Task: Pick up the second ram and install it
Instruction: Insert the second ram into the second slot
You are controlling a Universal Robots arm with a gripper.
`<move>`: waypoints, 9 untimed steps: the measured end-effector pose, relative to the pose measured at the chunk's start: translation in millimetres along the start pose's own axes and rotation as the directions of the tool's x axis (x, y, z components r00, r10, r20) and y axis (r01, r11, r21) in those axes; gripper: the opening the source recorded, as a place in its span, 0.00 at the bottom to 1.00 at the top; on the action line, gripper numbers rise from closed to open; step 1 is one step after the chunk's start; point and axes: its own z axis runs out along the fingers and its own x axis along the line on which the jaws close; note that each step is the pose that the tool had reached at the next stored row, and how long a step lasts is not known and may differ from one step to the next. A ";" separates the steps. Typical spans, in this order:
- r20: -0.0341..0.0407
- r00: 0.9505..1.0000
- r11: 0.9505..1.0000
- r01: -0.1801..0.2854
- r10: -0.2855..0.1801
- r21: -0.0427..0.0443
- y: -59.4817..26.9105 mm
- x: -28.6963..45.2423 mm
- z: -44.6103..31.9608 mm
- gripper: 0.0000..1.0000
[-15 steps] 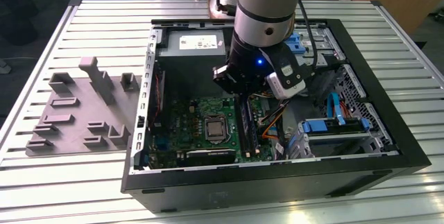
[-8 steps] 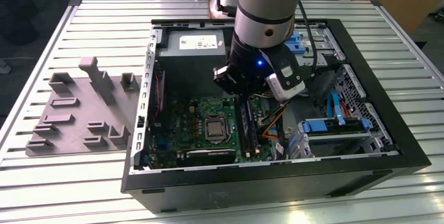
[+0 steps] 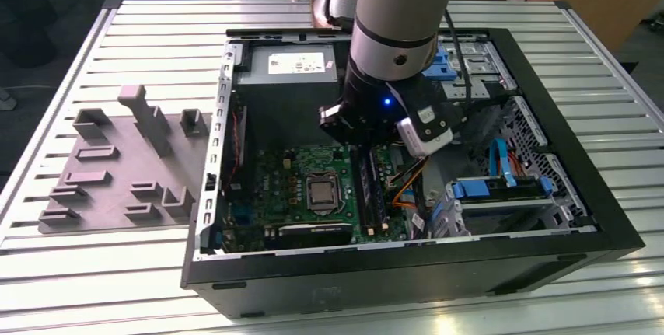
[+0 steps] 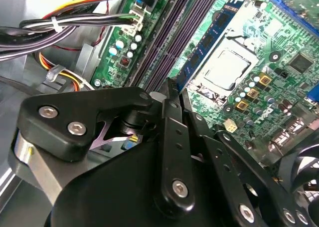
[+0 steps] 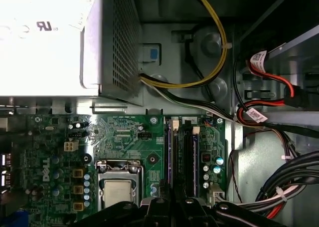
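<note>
seen from the exterior view's left to right: grey fixture block (image 3: 124,164), motherboard (image 3: 275,187), then the end effector (image 3: 365,142) lowered over the memory slots (image 3: 371,195). the second ram (image 4: 209,42) is seated lengthwise along them, just ahead of the fingers; they are nearly closed.

From here I see a small dark certification mark on the bright silver power-supply box (image 5: 44,26), a white maker's logo on the green motherboard (image 5: 44,169), and printed white tags (image 5: 258,60) on red cables; the fine print is illegible.
</note>
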 end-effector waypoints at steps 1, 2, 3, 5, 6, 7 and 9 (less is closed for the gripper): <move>0.000 1.000 1.000 0.000 0.000 0.000 -0.2 -0.1 1.4 0.14; 0.000 1.000 1.000 0.001 -0.001 0.000 -0.7 -0.1 2.7 0.14; -0.001 1.000 1.000 0.003 -0.003 0.000 -1.1 -0.2 4.0 0.14; -0.001 1.000 1.000 0.008 -0.008 0.000 -2.0 -0.2 5.3 0.14; -0.001 1.000 1.000 0.008 -0.008 0.000 -2.3 -0.2 5.8 0.14; -0.001 1.000 1.000 0.009 -0.009 0.000 -2.6 -0.3 6.0 0.14; -0.001 1.000 1.000 0.008 -0.008 0.000 -3.3 -0.3 6.5 0.14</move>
